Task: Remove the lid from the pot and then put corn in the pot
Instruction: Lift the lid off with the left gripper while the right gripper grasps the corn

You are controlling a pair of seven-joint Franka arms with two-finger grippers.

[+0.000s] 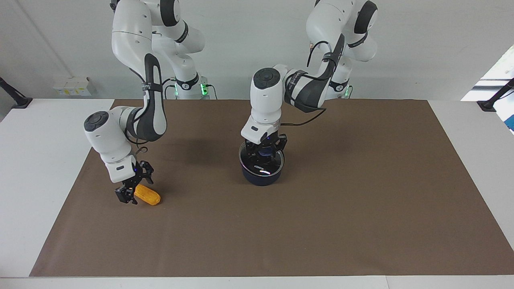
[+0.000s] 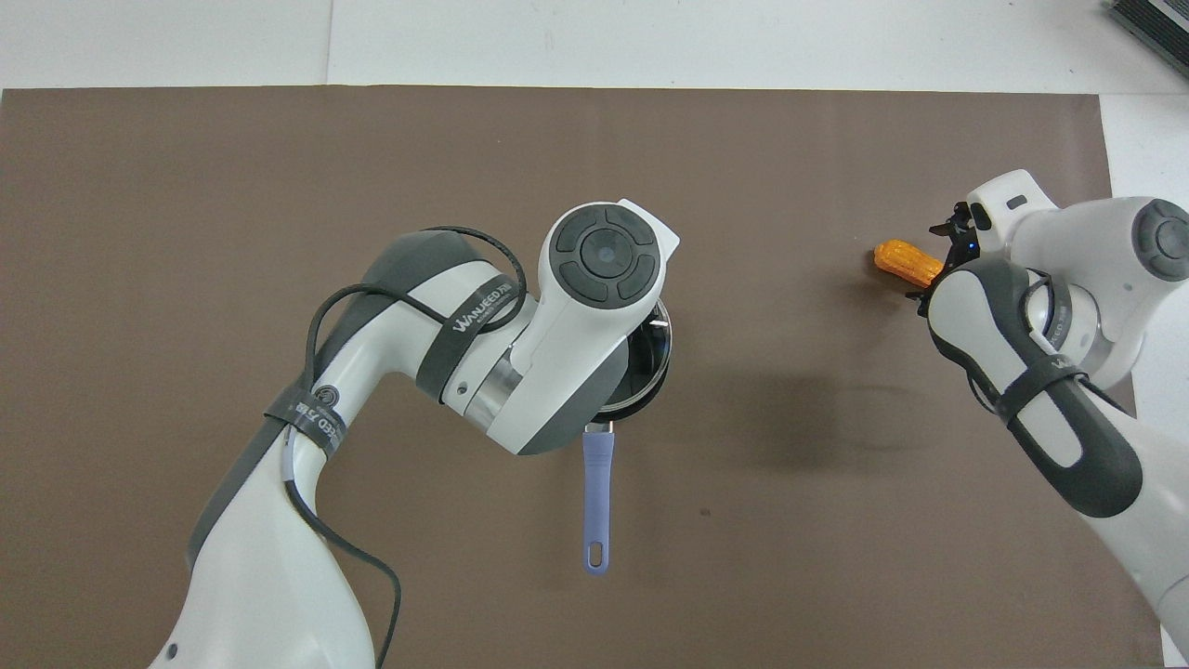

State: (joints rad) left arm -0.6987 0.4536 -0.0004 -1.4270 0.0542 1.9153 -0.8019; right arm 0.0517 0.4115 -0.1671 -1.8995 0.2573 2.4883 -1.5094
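The dark blue pot (image 1: 261,176) stands at the table's middle with the glass lid (image 1: 262,168) on it. Its long blue handle (image 2: 597,492) points toward the robots. My left gripper (image 1: 265,155) is down on the lid, around its blue knob (image 1: 265,151). In the overhead view the left arm covers most of the lid (image 2: 653,346). The orange corn (image 1: 149,196) lies on the mat toward the right arm's end. My right gripper (image 1: 127,196) is low and open, and straddles one end of the corn (image 2: 899,262).
A brown mat (image 1: 321,224) covers the table, with white tabletop (image 1: 36,160) at both ends. The left arm's elbow (image 2: 437,307) is raised high above the table.
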